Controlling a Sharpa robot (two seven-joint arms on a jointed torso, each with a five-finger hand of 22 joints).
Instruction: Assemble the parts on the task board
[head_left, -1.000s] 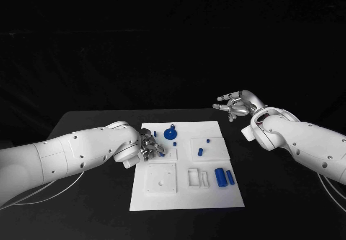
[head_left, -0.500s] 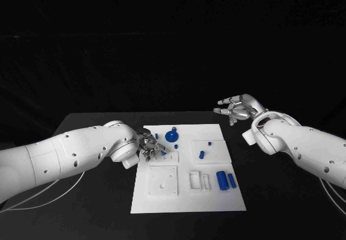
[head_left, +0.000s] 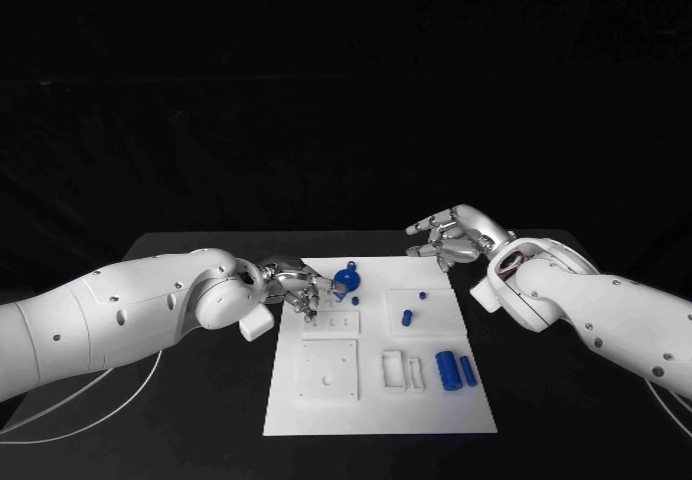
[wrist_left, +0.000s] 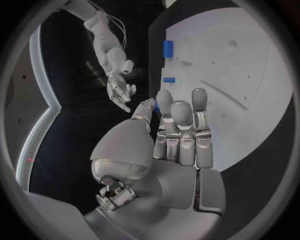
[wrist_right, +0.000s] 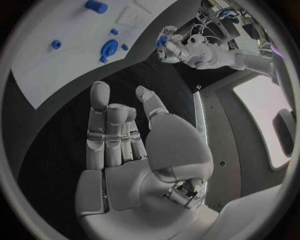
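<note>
a black counter (head_left: 188, 400) under a dark backdrop carries the white task board (head_left: 378, 410) at its middle. the left robot hand (head_left: 296, 287) hangs over the board's far left corner, fingers drawn close together and pointing toward a blue round part (head_left: 346, 277) that stands just beside its fingertips; whether it pinches anything i cannot tell, and in the left wrist view the fingers (wrist_left: 180, 122) lie curled, side by side, above the white plate. the right robot hand (head_left: 453, 236) hovers beyond the board's far right corner, over the counter, fingers apart and holding nothing. well apart from both hands, two blue cylinders (head_left: 454, 367) lie side by side near the board's right edge, and a smaller blue part (head_left: 408, 319) lies on a raised square between them and the round part.
</note>
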